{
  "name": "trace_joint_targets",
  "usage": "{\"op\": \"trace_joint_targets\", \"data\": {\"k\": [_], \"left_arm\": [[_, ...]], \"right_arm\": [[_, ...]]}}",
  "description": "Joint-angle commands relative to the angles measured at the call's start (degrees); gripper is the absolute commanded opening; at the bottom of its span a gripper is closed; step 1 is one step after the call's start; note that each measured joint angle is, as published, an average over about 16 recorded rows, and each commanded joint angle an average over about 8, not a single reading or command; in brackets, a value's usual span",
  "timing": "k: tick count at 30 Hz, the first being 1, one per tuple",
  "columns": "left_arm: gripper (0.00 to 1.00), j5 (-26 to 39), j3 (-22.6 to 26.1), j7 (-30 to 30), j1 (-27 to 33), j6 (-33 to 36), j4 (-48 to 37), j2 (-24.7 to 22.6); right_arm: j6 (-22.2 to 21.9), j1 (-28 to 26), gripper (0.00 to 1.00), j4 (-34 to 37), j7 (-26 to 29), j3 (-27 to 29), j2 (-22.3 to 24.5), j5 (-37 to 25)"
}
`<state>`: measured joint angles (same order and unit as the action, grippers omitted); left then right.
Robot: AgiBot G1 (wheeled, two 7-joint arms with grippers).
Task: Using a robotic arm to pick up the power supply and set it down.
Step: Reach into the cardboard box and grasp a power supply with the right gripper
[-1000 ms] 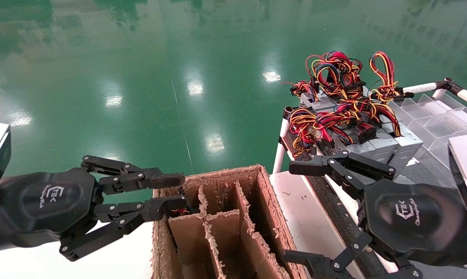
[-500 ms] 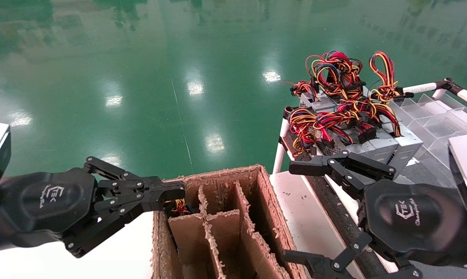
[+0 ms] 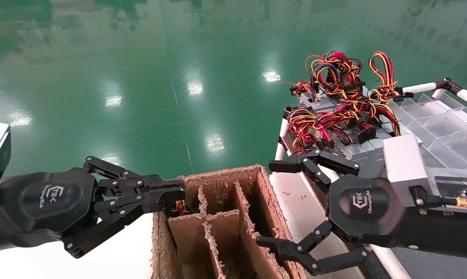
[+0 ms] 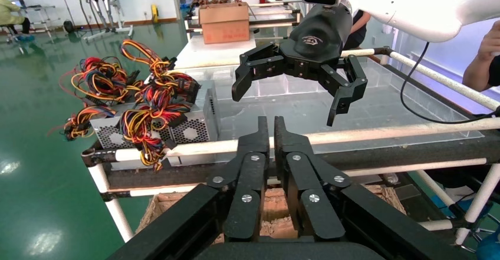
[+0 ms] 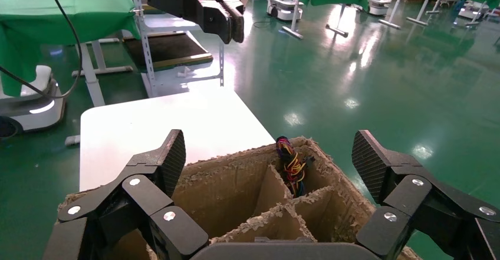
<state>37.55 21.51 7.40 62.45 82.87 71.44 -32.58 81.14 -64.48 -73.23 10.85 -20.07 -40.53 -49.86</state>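
One power supply stands deep in the far left compartment of the cardboard box [image 3: 265, 193]; only its coloured wires [image 3: 179, 207] [image 5: 290, 165] show. Several more grey power supplies [image 3: 367, 147] [image 4: 188, 124] with tangled wires lie on the rack to the right. My left gripper [image 3: 176, 190] [image 4: 272, 124] is shut with nothing between its fingers, its tips just above that far left corner of the box. My right gripper [image 3: 266, 204] [image 5: 272, 157] hangs wide open over the box's right side, holding nothing.
The box [image 5: 236, 168] has cardboard dividers and frayed edges, and stands on a white table [image 3: 113, 255]. A clear plastic divider tray [image 3: 442, 120] sits to the right of the power supplies on the tube-framed rack [image 3: 280, 151]. Green floor lies beyond.
My left gripper went from open to shut over the box's far left corner. The right gripper moved a little left and down at the box's right side, still open.
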Motion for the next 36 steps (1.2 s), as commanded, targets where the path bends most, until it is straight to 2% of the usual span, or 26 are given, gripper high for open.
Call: {"op": "trace_joint_targets", "data": {"k": [1, 9, 26, 36], "left_arm": [[1.00, 0.00, 0.00, 0.00, 0.00, 0.00, 0.00, 0.00], [1.00, -0.01, 0.00, 0.00, 0.00, -0.01, -0.01, 0.00], [1.00, -0.09, -0.02, 0.00, -0.02, -0.04, -0.04, 0.00], [1.00, -0.10, -0.02, 0.00, -0.03, -0.06, -0.05, 0.01]], "right_arm": [[0.16, -0.03, 1.00, 0.04, 0.11, 0.08, 0.35, 0.07], [-3.43, -0.35, 1.00, 2.40, 0.20, -3.61, -6.73, -4.27], [-5.20, -0.50, 1.00, 4.79, 1.25, -5.59, -10.45, -6.13], [-8.89, -1.25, 1.00, 4.10, 0.59, -7.14, -12.00, -10.81]]}}
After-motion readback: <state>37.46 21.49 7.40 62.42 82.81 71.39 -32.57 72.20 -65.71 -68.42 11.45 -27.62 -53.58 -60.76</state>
